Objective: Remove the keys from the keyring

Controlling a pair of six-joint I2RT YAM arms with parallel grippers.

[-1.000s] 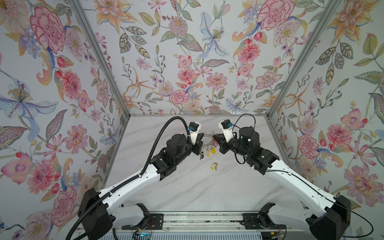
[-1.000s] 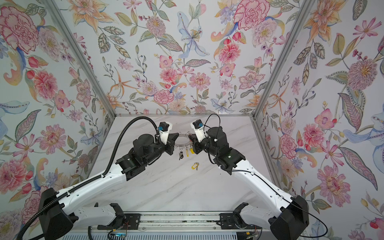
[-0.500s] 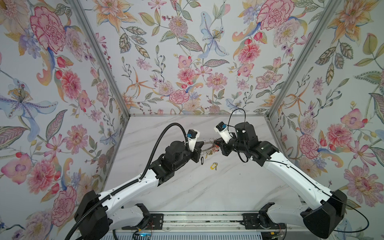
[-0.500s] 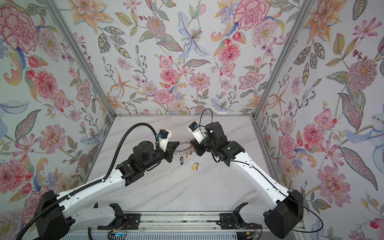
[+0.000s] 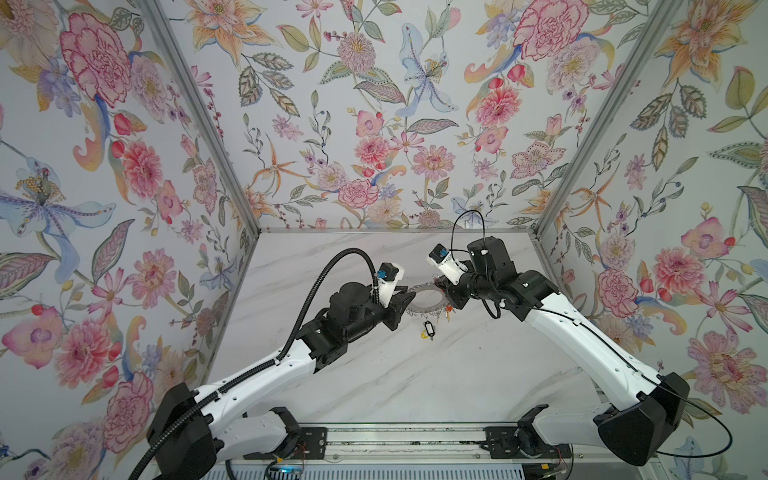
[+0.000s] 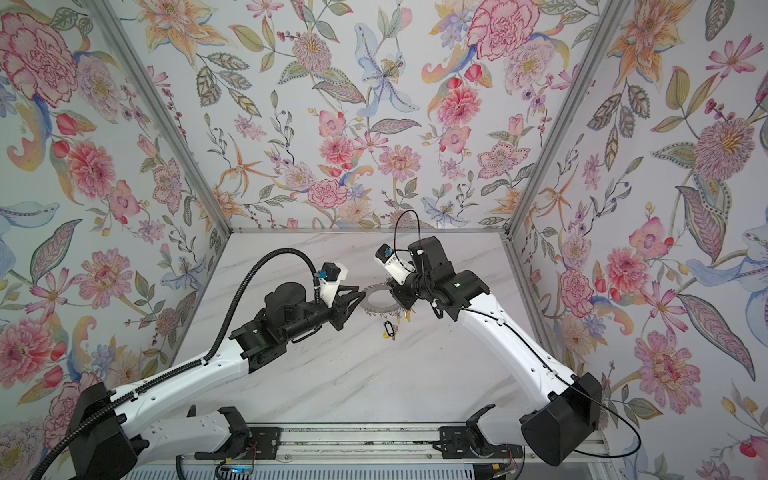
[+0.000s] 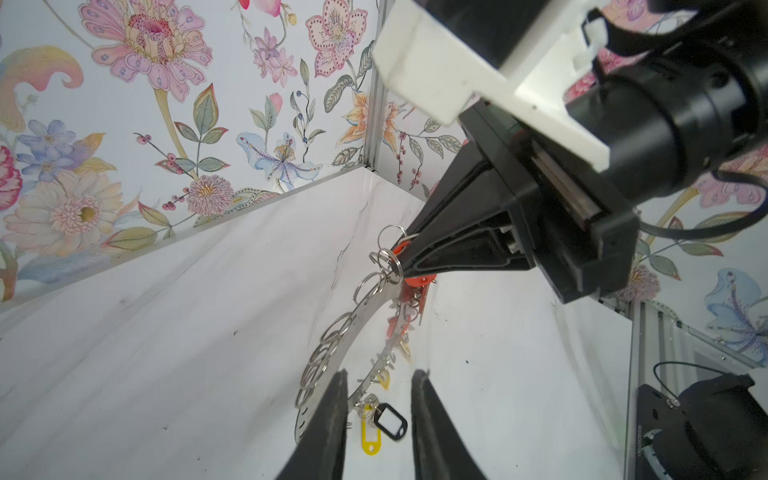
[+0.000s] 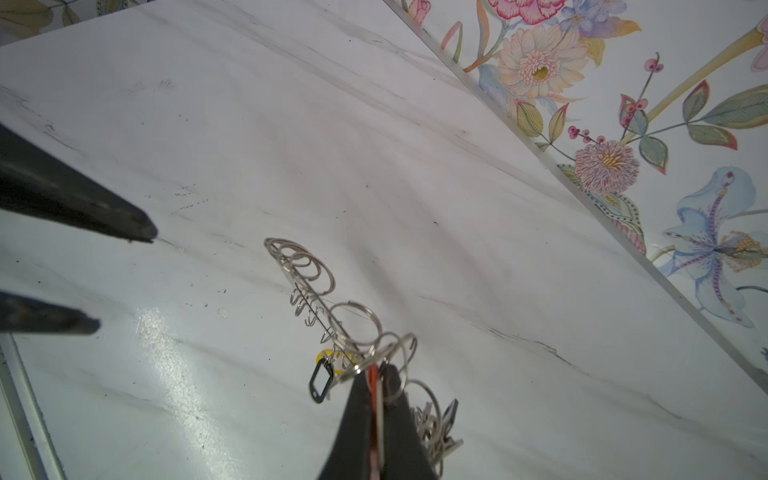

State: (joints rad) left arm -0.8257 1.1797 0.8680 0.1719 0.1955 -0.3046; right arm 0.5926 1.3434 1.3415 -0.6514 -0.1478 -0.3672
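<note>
The left gripper point(image 7: 379, 374) has parted its fingers since a second ago — and the black clip point(image 7: 390, 419) once under its tip now shows beside a yellow-tagged key point(image 7: 370, 436).

Over the marbled surface point(image 5: 415, 386) we see both arms reaching to the middle. The right gripper point(image 8: 376, 373) is clamped tight on a red-tagged key point(image 7: 419, 279) at the far rim of the keyring point(image 5: 428, 308), and the grey disc hangs tilted from that grip, between the two grippers. The left gripper stands partly open and holds nothing, its tips just off the disc's near rim. More keys point(image 7: 395, 328) with red and yellow tags dangle from the wire loops near the right gripper — the yellow-tagged key lies loose on the surface under the disc, the clip above it.
</note>
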